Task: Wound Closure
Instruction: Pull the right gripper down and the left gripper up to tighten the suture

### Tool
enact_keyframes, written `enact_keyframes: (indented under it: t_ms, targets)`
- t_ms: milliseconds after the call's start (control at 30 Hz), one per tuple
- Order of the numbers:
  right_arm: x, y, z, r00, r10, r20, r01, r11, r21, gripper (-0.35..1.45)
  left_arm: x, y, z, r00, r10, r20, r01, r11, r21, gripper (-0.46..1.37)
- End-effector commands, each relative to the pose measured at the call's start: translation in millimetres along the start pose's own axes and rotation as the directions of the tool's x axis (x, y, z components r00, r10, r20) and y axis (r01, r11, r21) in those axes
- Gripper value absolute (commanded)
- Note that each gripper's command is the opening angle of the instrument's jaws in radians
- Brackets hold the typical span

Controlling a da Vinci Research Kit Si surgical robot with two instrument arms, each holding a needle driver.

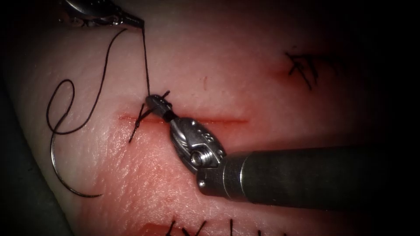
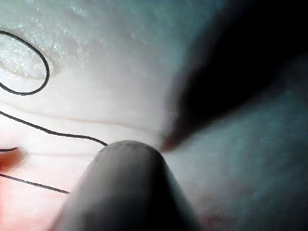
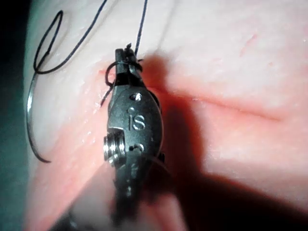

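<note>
The cut (image 1: pixel 210 120) runs across the tissue (image 1: pixel 218 65) as a thin red line. My left tool (image 1: pixel 141 24) is up at the far left, jaws shut on the thread (image 1: pixel 146 65), which runs taut down to the cut's left end. There my right tool (image 1: pixel 154 101) has its jaws shut on the thread at a knot, with short tails (image 1: pixel 135 126) crossing the cut. The curved needle (image 1: pixel 61 175) lies free on the tissue left of the cut, held by neither tool and not in the tissue. In the right wrist view the right tool (image 3: pixel 126 65) is at the knot, with the needle (image 3: pixel 32 125) beside it.
Slack thread curls in a loop (image 1: pixel 65 109) between the needle and the left tool, and it also crosses the left wrist view (image 2: pixel 48 130). Dark stitches sit at the upper right (image 1: pixel 302 67) and along the near edge (image 1: pixel 205 228). Red fluid tints the tissue around the cut.
</note>
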Motion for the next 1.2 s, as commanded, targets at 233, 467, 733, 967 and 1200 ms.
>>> enact_keyframes:
  t_ms: [233,467,733,967,1200]
  targets:
    - [-1.5,-1.1,-0.8,0.999,-0.047,0.022,0.045,0.998,0.048,-0.35,-0.3,2.0,0.7,1.000,-0.018,0.013,0.018,0.999,-0.032,-0.35]
    - [-2.6,-2.1,-1.1,0.996,-0.078,0.030,0.076,0.994,0.076,-0.35,-1.0,4.3,1.1,1.000,0.002,0.030,0.000,0.998,-0.066,-0.35]
    - [-3.7,-2.5,-1.3,0.993,-0.105,0.049,0.099,0.987,0.127,-0.35,-1.4,6.3,1.7,0.999,0.019,0.035,-0.016,0.995,-0.100,-0.35]
    - [-5.0,-3.1,-1.3,0.978,-0.191,0.082,0.177,0.972,0.152,-0.35,-1.3,6.9,2.0,0.999,0.034,0.027,-0.030,0.993,-0.117,-0.35]
    - [-5.4,-3.6,-1.5,0.961,-0.265,0.074,0.245,0.946,0.215,-0.35,-1.5,7.9,2.3,0.999,0.044,0.028,-0.039,0.989,-0.143,-0.35]
